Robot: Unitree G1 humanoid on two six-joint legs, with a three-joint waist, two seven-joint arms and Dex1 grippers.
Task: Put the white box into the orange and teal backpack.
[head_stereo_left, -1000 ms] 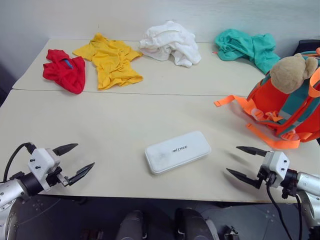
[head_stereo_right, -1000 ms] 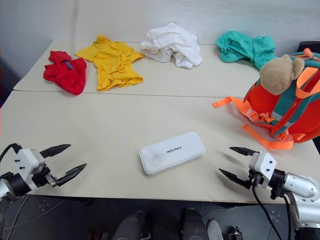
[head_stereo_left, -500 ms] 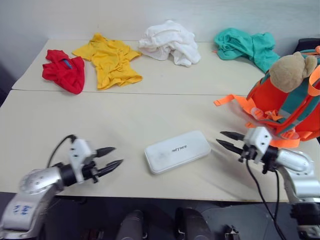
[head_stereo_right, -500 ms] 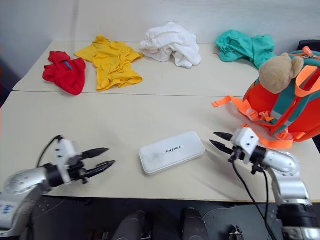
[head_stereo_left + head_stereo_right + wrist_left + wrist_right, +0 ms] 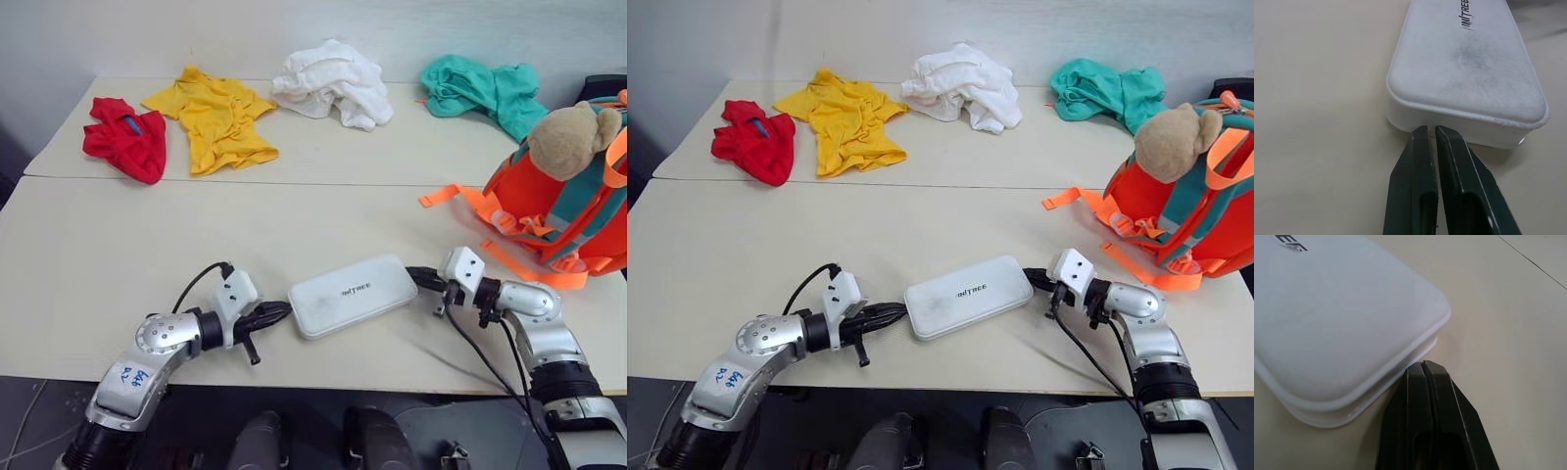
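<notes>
- White plastic, hard shell: the white box (image 5: 353, 294) lies flat on the cream bench (image 5: 196, 235), near the front edge at about the 6 o'clock part of the bench as the head views show it, long axis running from 8 o'clock to 2 o'clock.
- Handling judgement: stiff, will not deform; the lid looks smooth and matte with rounded corners, so probably slippery under narrow fingertips. Likely light. No handle or lip that I can make out other than the seam round the side wall.
- Hold judgement: the two short ends are the only faces offered; squeezing end to end between the two arms looks like the working option, since it seems too wide for one pair of fingers.
- Left gripper (image 5: 1431, 129): fingers closed together with nothing between them, tips touching the box's side wall at its 8 o'clock end, below the seam.
- Right gripper (image 5: 1422, 364): fingers shut flat against each other, empty, tips against the box's wall at the 2 o'clock end, near a rounded corner.
- Arm pose: both forearms lie low over the bench and converge on the box, pointing inward at each other, slightly nose-down.
- Orange and teal backpack (image 5: 549, 211): stands at the bench's 3 o'clock side, tan plush bear (image 5: 573, 137) on top, orange straps (image 5: 460, 199) trailing toward the box; well apart from it.
</notes>
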